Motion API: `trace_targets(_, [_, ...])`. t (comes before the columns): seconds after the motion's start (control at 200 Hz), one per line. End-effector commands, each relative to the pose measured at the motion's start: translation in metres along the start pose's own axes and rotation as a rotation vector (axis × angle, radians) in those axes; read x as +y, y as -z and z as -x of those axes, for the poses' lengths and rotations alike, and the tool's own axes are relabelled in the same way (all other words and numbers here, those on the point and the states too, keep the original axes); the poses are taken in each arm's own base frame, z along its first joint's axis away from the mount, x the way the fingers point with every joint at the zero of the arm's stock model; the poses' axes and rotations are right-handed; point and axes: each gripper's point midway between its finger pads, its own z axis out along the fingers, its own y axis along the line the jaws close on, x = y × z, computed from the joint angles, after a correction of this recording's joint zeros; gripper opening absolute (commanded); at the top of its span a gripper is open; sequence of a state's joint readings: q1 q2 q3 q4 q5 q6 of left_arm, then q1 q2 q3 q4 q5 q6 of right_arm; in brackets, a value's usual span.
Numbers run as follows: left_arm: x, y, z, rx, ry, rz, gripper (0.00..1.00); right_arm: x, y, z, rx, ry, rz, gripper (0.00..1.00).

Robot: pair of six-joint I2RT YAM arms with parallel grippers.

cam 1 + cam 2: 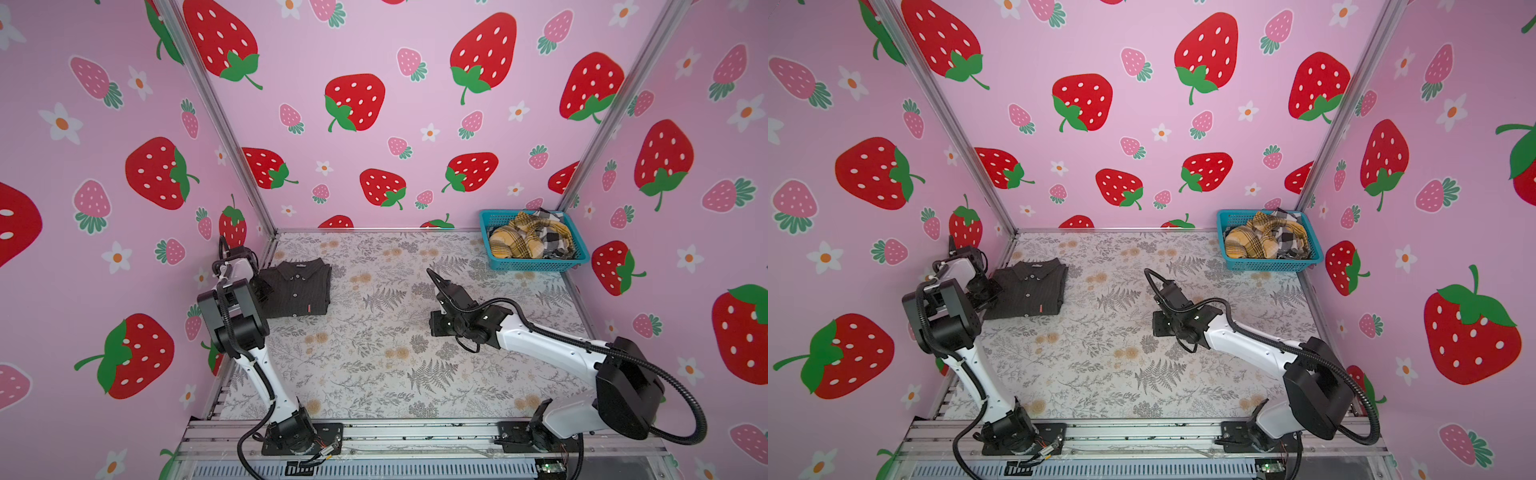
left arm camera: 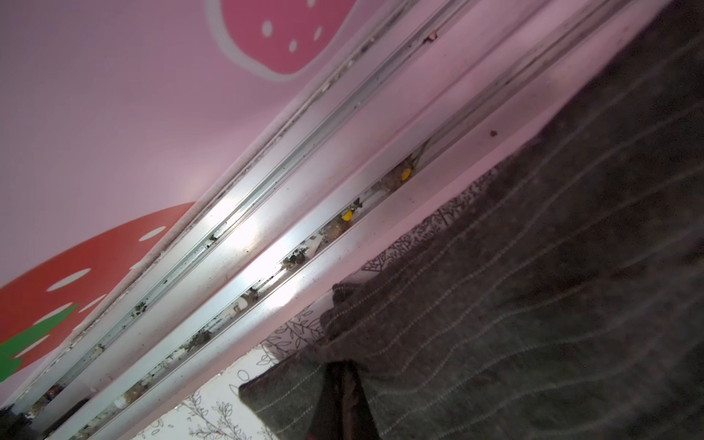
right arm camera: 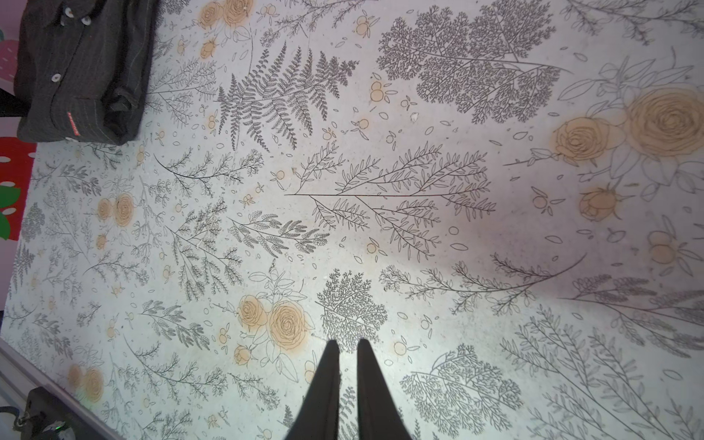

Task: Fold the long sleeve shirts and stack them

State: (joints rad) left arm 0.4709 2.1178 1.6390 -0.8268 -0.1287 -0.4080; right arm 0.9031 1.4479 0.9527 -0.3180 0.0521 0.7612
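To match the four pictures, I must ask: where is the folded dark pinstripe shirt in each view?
A top view: shirt left of centre, on the table.
A top view: shirt again left of centre.
Left wrist: shirt fills the picture's lower right.
Right wrist: shirt in the picture's upper left corner.
Shared landmark: floral table cover.

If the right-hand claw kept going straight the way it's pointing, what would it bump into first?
Probably the floral table, just ahead of the right gripper; the folded dark shirt lies off to one side.
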Motion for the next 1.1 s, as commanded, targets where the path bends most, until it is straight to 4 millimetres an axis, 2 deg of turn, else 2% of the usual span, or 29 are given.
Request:
trace_targets(0.0, [-0.007, 0.02, 0.005, -0.032, 0.027, -0.054, 0.17, -0.003, 0.008, 0.005, -0.014, -0.006, -0.022, 0.14])
trace_targets(0.11, [-0.018, 0.035, -0.004, -0.053, 0.031, -0.114, 0.21, -0.003, 0.012, 0.009, -0.03, -0.012, -0.031, 0.14])
trace_targets(0.24, [-0.053, 0.06, -0.029, -0.077, -0.038, -0.195, 0.25, -0.005, 0.023, 0.014, -0.065, -0.033, -0.033, 0.14])
trace_targets(0.385, [-0.098, 0.083, -0.073, -0.11, -0.156, -0.285, 0.26, -0.011, 0.036, 0.018, -0.106, -0.06, -0.043, 0.16])
trace_targets(0.495, [-0.137, 0.093, -0.116, -0.081, -0.285, -0.342, 0.2, -0.017, 0.044, 0.015, -0.121, -0.075, -0.053, 0.16])
trace_targets(0.6, [-0.16, 0.099, -0.142, -0.102, -0.383, -0.345, 0.2, -0.027, 0.053, 0.012, -0.144, -0.094, -0.075, 0.18])
trace_targets(0.75, [-0.17, 0.077, -0.152, -0.069, -0.417, -0.322, 0.19, -0.04, 0.063, 0.005, -0.171, -0.121, -0.092, 0.21])
trace_targets(0.89, [-0.177, 0.06, -0.156, -0.027, -0.438, -0.298, 0.17, -0.047, 0.062, -0.002, -0.164, -0.131, -0.098, 0.21])
trace_targets(1.095, [-0.168, 0.052, -0.151, -0.04, -0.437, -0.242, 0.16, -0.045, 0.061, 0.003, -0.161, -0.118, -0.098, 0.21])
